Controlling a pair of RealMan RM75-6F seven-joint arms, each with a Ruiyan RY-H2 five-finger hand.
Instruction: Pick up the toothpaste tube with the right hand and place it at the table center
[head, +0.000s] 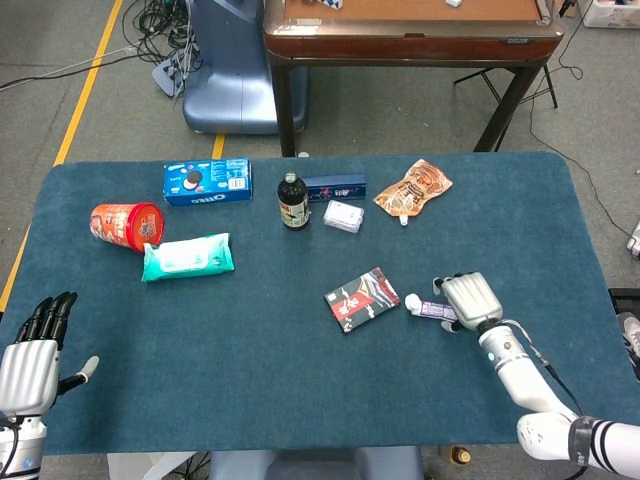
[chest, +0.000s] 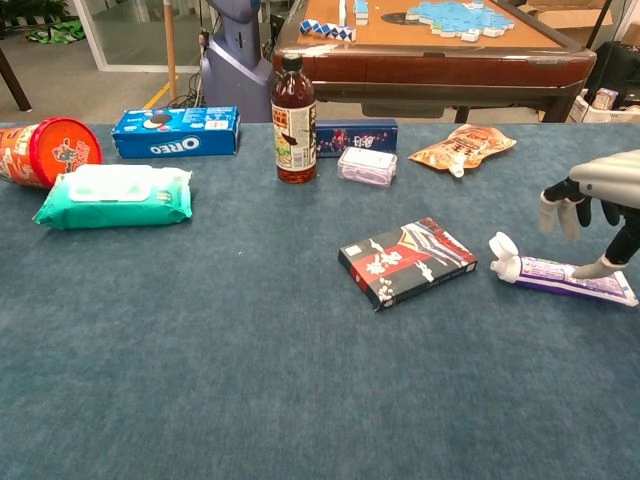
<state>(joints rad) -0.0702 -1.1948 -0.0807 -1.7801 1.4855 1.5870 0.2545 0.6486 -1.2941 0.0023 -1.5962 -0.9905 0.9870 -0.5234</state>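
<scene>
The toothpaste tube (head: 430, 308) (chest: 560, 275) lies flat on the blue table, right of centre, with its white cap pointing left toward a black card box (head: 362, 298) (chest: 407, 262). My right hand (head: 470, 300) (chest: 595, 200) hovers over the tube's tail end with its fingers spread and hanging down. In the chest view one fingertip (chest: 600, 268) touches the top of the tube, and nothing is gripped. My left hand (head: 30, 360) hovers over the table's near left corner, fingers straight and apart, holding nothing.
Along the far side stand a red cup (head: 126, 226), a green wipes pack (head: 187, 256), an Oreo box (head: 207, 181), a dark bottle (head: 293, 201), a small blue box (head: 335, 187), a white packet (head: 344, 216) and an orange pouch (head: 413, 189).
</scene>
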